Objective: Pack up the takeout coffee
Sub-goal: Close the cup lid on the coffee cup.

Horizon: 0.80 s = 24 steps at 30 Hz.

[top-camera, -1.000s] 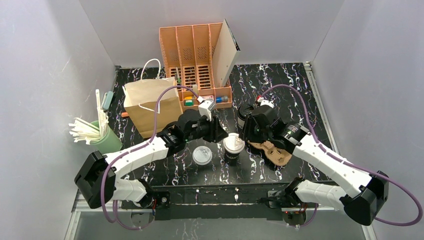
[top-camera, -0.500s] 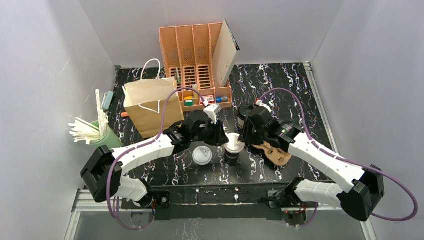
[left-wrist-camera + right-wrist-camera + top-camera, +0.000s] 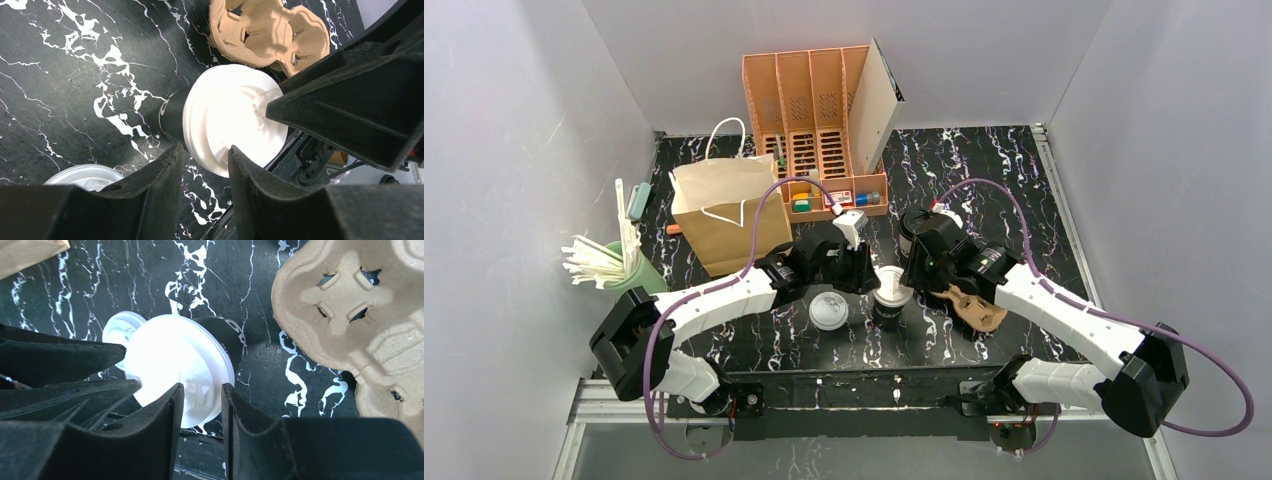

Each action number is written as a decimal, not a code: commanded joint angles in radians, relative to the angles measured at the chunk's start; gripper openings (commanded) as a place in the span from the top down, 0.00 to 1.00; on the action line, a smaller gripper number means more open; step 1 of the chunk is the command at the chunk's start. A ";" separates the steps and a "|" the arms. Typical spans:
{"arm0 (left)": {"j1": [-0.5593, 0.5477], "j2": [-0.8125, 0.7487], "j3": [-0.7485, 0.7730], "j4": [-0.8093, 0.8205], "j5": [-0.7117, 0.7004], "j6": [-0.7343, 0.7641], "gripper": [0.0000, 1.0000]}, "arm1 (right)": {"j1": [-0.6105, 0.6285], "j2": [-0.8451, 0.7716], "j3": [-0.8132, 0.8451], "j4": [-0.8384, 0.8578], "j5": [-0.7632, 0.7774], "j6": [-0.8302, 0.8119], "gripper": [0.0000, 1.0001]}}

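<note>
Now the coffee cup (image 3: 891, 292) stands upright near the middle of the black bench (image 3: 984, 170) with white marble lines. It is a black cup with a white lid (image 3: 225, 117) on top. White letters run round the side of the cup, but they are turned away and too small to read. A loose flat lid (image 3: 827, 312) lies just beside the cup on its left. A brown cardboard cup tray (image 3: 350, 315) lies near it on its right. The left jaws are open a little, and their tips sit right at the rim of the white lid. The right jaws stand a little apart on top of the white lid, with its small raised bump between them. I cannot tell if they pinch it. A brown paper bag (image 3: 724, 215) stands open further back on the left, well apart from the cup
</note>
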 commanded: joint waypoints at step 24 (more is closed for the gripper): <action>-0.003 0.050 0.080 -0.026 0.012 -0.009 0.76 | -0.006 0.019 -0.011 0.021 0.005 -0.010 0.60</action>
